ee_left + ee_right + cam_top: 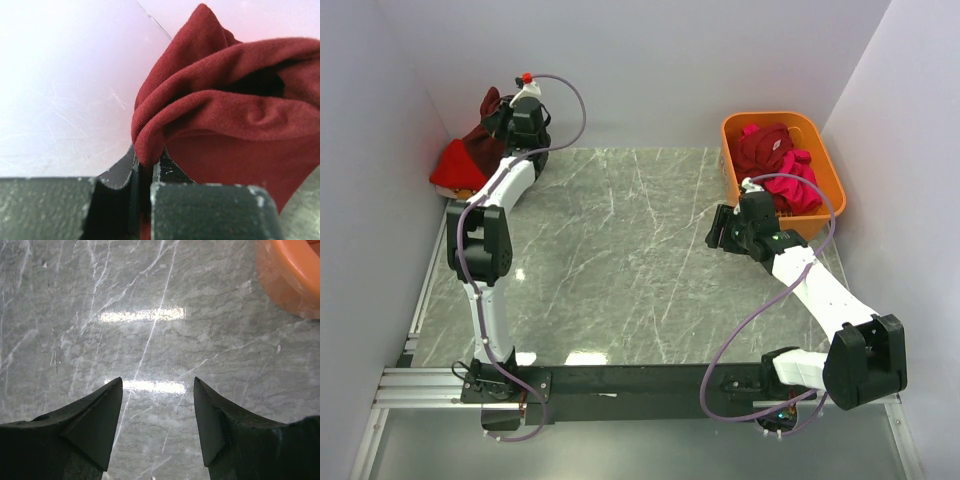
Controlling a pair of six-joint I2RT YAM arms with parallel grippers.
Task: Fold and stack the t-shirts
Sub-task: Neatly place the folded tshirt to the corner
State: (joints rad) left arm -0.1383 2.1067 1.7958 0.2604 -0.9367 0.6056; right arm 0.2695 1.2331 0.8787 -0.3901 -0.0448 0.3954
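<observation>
Upper left of the top view: the left gripper [146, 167] was clamped on a bunched maroon shirt [225, 115], its peak pointing up and its long axis unclear, with a red shirt [458, 168] below it in the corner. Only the left wrist view showed the pinched fold. The right gripper [157, 390] stood wide over the table [150, 300]. Two more shirts [782, 165] lay heaped in the basket [770, 117] at upper right.

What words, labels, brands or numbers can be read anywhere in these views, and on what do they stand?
None can be read in any view.
No print or tag shows on the maroon shirt pinched in the left claw, on the shirts in the basket, on the basket itself, or on the table.
</observation>
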